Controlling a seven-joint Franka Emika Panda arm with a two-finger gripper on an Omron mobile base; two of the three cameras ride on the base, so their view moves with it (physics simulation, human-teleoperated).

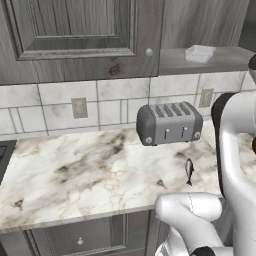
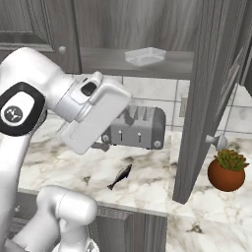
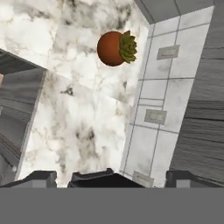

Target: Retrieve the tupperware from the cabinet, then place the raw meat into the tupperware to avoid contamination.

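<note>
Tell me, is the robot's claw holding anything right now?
Nothing is held. The gripper is open over the marble counter, while the whitish plastic tupperware box sits on the cabinet shelf and the dark fish-shaped meat lies on the counter.

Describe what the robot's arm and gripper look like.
The arm is glossy white with rounded, tube-like links and black bands at its joints; one joint cap carries a small round grey marking. A boxy white hand ends in the gripper, with two small dark finger tips.

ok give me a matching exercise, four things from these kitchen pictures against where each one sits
Things:
1. whitish translucent plastic tupperware
2. slender dark fish-shaped raw meat
3. grey four-slot toaster
4. round reddish-brown pot with a green succulent

Places:
A. on the counter, right of the open door
B. against the tiled wall
C. on the open cabinet's shelf
D. on the marble, in front of the toaster

Pairs: 1-C, 2-D, 3-B, 4-A
</note>
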